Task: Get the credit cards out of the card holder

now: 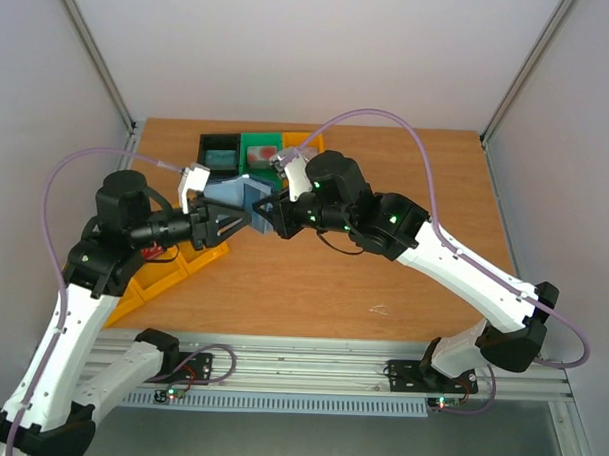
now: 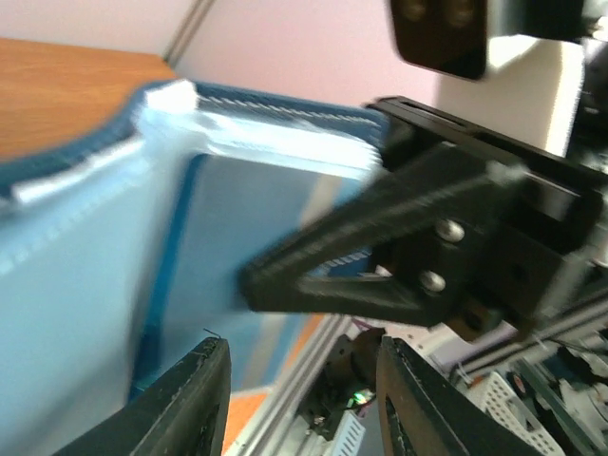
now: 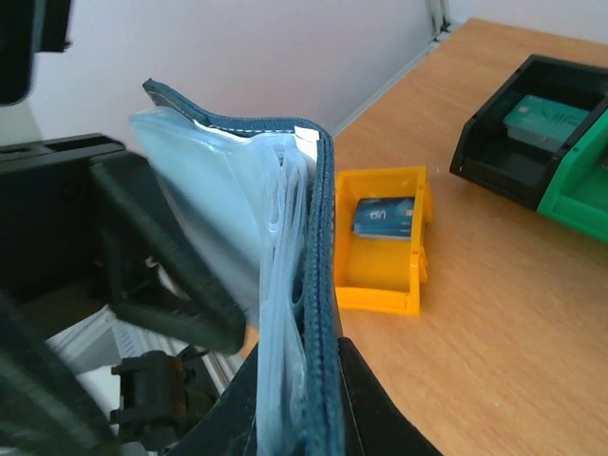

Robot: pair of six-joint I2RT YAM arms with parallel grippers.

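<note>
The slate-blue card holder is held upright above the table between both grippers. My right gripper is shut on its lower edge, pinching the cover and the pale pocket pages. In the left wrist view the holder fills the left side. My left gripper is open with nothing between its jaws, just in front of the right gripper's black finger. A blue credit card lies in a yellow bin. I cannot tell whether any cards are in the pockets.
At the back stand a black bin with a teal card, a green bin holding something red, and a yellow bin. Another yellow bin lies under my left arm. The two grippers are very close together.
</note>
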